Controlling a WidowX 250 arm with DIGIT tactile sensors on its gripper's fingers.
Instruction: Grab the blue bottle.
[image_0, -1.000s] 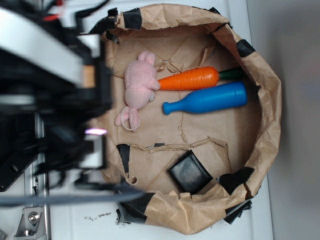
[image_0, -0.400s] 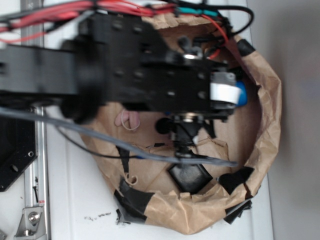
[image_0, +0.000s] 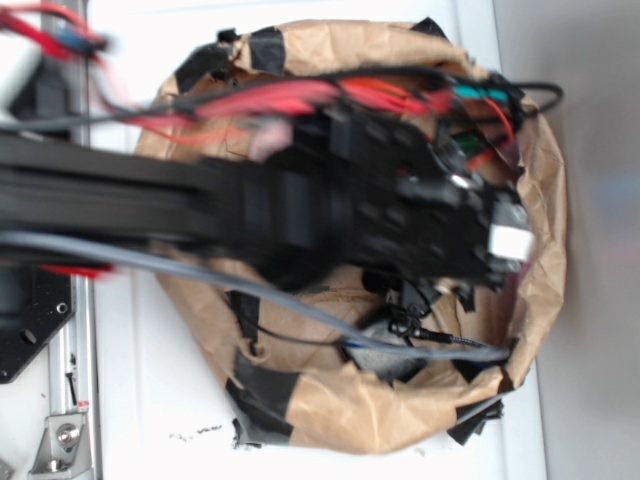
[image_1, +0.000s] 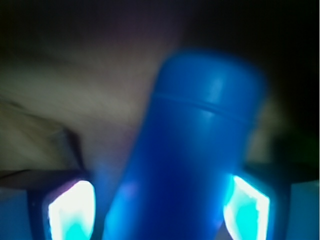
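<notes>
A blurred black robot arm is reaching from the left across a crumpled brown paper basket, covering most of its interior, while red wires are trailing above it and a grey cable is running beneath.

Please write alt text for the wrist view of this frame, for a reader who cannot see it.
A smooth bright blue plastic bottle fills the middle of the blurred close-up, its wide end pointing up and away, standing between the two gripper fingers, which glow pale blue at the lower left and right. Behind it lies dim, out-of-focus brown paper.
</notes>
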